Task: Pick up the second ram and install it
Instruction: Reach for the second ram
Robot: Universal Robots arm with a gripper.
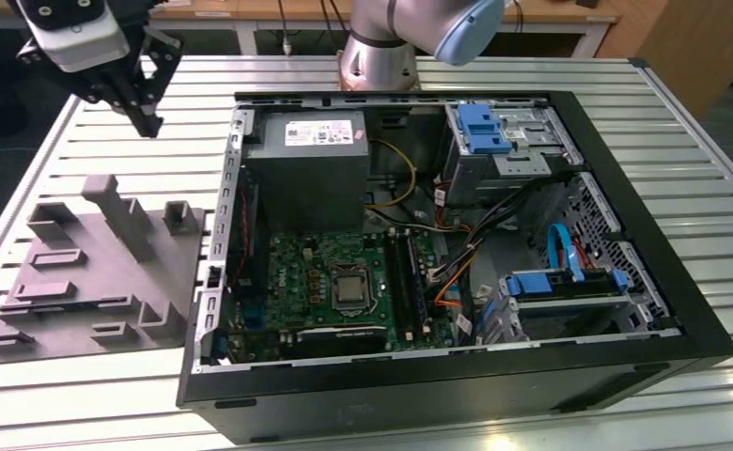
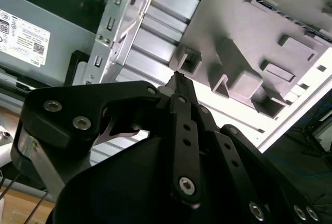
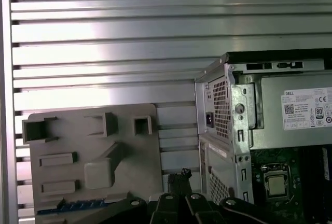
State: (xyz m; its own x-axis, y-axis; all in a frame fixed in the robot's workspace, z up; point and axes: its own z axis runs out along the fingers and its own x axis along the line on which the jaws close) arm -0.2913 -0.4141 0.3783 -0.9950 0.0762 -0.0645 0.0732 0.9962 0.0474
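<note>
While your end effector (image 1: 152, 125) hangs near the grey holder (image 1: 91, 282), its fingers (image 2: 180, 111) are together, gripping nothing. The second ram (image 3: 72, 207) lies in that holder, along one edge.

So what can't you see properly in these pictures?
- The second ram: first wrist view, just a blue sliver on the gray tray; the gripper covers part of it, chips too small to make out.
- Memory slots: exterior view, too small to tell which are filled.
- The robot arm: exterior view, cut off by the top edge.
</note>
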